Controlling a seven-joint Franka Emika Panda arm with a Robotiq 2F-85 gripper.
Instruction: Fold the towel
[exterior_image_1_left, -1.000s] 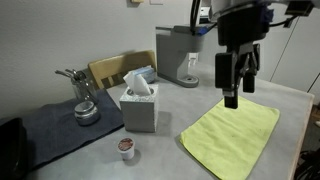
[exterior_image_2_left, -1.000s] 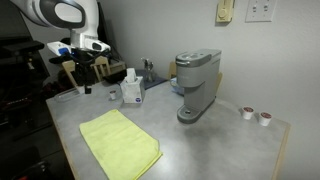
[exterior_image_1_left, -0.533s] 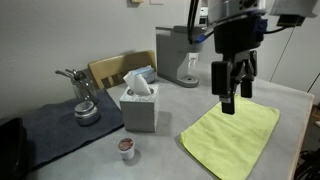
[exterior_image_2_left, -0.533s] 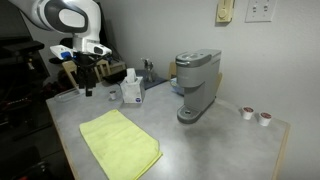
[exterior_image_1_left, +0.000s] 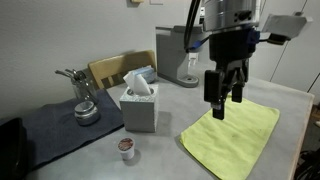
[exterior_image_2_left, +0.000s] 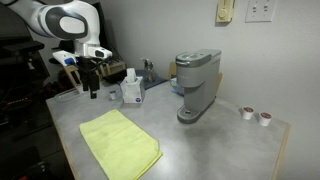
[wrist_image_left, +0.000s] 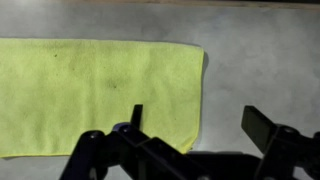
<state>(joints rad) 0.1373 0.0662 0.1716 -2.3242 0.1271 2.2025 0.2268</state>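
- Two fingers (wrist_image_left: 262, 122) of the gripper (exterior_image_1_left: 226, 103) hang spread and empty above the towel (exterior_image_1_left: 242, 138).
- Closing away from its edge risks bunching the thin cloth.

The grey matte table (exterior_image_1_left: 165, 152) carries a flat lime-green cloth towel (exterior_image_1_left: 232, 135), a white cardboard tissue box (exterior_image_1_left: 139, 108), a dark grey-blue cloth mat (exterior_image_1_left: 55, 132) and a grey plastic coffee maker (exterior_image_2_left: 197, 85).

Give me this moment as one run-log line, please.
towel: flat, unfolded | pincer: open, hovering over towel edge | contact: none | fold: not started
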